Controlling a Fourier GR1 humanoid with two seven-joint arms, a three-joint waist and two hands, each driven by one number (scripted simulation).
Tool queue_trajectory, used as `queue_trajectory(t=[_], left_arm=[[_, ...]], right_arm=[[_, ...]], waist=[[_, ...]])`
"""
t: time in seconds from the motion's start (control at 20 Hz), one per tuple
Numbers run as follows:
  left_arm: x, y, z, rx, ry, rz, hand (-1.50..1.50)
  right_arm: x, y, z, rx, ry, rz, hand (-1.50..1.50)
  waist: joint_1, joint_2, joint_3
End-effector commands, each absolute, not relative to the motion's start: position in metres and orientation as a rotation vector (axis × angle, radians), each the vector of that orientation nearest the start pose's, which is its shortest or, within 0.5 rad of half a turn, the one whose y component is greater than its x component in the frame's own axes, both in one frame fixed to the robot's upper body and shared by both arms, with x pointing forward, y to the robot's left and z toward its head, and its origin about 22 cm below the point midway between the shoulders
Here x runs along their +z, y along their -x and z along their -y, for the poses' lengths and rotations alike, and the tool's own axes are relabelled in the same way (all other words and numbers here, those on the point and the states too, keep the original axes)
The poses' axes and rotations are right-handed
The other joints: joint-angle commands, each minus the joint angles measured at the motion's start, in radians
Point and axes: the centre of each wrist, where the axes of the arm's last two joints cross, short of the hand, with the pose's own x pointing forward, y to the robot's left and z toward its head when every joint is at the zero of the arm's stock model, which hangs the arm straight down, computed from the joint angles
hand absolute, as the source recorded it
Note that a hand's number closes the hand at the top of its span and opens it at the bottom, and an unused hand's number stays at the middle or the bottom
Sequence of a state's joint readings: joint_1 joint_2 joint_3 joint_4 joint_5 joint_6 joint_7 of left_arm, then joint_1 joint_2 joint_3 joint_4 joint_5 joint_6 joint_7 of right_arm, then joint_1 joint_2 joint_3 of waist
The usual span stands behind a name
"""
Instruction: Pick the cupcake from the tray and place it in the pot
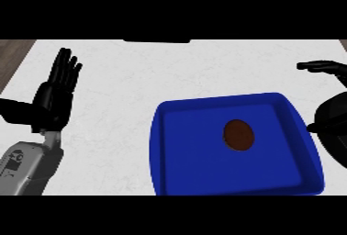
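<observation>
- Scanning the pale surface [136, 69] first: logged one tray, one cupcake and dark shapes at the right edge.
- Noted the cupcake [238, 135], brown and oval from above, lying inside the blue tray [169, 151], a bit right of its middle, apart from every wall, untouched.
- Logged the left hand [54, 98] resting at the view's left, fingers straight and pointing up, released, holding nothing, well apart from the tray.
- Marked the pot [335, 133], judged so from a dark rounded bulk just beside the tray's right wall; cut off by the frame, opening not visible.
- Marked a dark curved shape [324, 67] above that. Judged it the right hand, not a pot handle, with that hand open and its fingers extended.
- Judged the task as not begun: cupcake not yet grasped, still to be lifted over the tray's wall and across to the pot.
- Flagged possible tipping or squashing of the cupcake, caused by closing fingers from the side on a small, soft, round thing.
- Flagged possible shoving of the tray, caused by a low approach catching its raised wall; would slide the cupcake off target.
- Flagged possible clipping of the right wall or the pot's rim on the carry, given how close those two sat.
- Flagged a possible missed drop, caused by the pot's mouth lying mostly outside the view.
</observation>
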State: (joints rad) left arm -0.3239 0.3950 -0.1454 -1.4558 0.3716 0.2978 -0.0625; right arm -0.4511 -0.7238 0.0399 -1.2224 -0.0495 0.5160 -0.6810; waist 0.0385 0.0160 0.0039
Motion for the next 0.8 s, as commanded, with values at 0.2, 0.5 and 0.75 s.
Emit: queue_trajectory(t=[0.2,0.5,0.75], left_arm=[[0.084,-0.312,-0.256,0.032,-0.075,1.781,0.0],[0.064,-0.306,-0.256,0.043,-0.11,1.763,0.0],[0.084,-0.294,-0.269,0.049,-0.096,1.756,0.0]], right_arm=[[0.137,-0.345,0.385,1.436,-0.081,1.859,-1.5],[0.155,-0.355,0.332,1.636,-0.029,1.767,-1.5],[0.149,-0.357,0.3,1.72,0.024,1.646,-1.5]], waist=[[0.0,-0.007,-0.002],[-0.028,-0.014,-0.004],[-0.025,-0.017,-0.004]])
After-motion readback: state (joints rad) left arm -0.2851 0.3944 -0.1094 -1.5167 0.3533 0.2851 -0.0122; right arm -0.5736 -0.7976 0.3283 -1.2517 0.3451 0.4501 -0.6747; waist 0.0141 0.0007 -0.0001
